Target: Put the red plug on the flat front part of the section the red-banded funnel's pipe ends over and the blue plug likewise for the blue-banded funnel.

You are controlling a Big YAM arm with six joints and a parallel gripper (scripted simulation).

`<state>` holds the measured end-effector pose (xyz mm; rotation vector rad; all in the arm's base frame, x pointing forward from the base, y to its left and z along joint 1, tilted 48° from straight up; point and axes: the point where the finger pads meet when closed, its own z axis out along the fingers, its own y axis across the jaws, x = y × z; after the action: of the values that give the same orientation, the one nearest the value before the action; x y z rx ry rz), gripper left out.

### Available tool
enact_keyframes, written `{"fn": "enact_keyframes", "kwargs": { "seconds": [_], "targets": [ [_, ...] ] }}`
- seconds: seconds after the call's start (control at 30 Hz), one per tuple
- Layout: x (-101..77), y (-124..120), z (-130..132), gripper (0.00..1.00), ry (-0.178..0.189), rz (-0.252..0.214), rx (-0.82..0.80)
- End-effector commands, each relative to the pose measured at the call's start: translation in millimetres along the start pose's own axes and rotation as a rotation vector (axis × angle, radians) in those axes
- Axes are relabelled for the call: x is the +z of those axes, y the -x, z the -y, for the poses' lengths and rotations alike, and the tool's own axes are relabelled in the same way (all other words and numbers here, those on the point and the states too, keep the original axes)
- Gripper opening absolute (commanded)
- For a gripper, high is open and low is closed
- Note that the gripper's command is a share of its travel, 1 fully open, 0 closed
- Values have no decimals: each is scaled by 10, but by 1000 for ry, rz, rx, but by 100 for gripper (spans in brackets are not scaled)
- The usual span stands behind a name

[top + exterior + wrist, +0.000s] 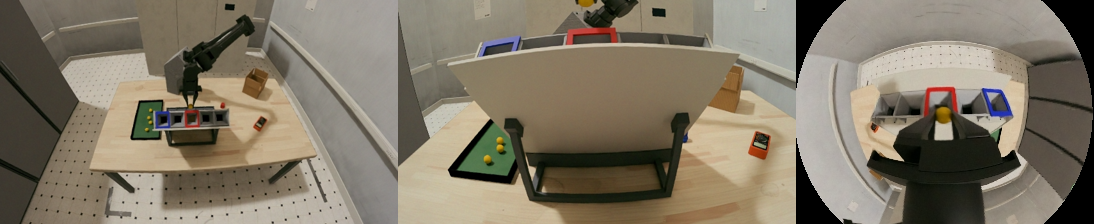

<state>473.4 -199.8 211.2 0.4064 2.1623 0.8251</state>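
My gripper (pixel 191 103) is shut on a yellow marble (pixel 191 105) and holds it just above and behind the red-banded funnel (pixel 192 118). The marble also shows at the top of the exterior view (pixel 585 2) and at my fingertips in the wrist view (pixel 943 115). The blue-banded funnel (pixel 163 119) is at the left end of the funnel row. The red plug (pixel 222 104) stands on the table behind the rack's right end. The blue plug (pixel 685 137) peeks out behind the rack's right leg. The big cover (pixel 593 96) hides the pipes and the sections below.
A green tray (pixel 147 120) with several yellow marbles lies left of the rack. A cardboard box (pixel 254 82) stands at the back right. An orange device (pixel 260 123) lies right of the rack. A grey block (pixel 174 72) stands behind my arm.
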Motion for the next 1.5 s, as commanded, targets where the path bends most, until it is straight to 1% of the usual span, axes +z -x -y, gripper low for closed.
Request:
{"fn": "enact_keyframes", "kwargs": {
  "seconds": [0.0, 0.57, 1.07, 1.47],
  "targets": [
    [-20, 238, -67, 0, 8, 32, -26],
    [-18, 237, -76, 0, 13, 32, -26],
    [0, 342, -108, 0, 3, 15, -6],
    [6, 362, -126, 0, 0, 17, -3]
  ]
}}
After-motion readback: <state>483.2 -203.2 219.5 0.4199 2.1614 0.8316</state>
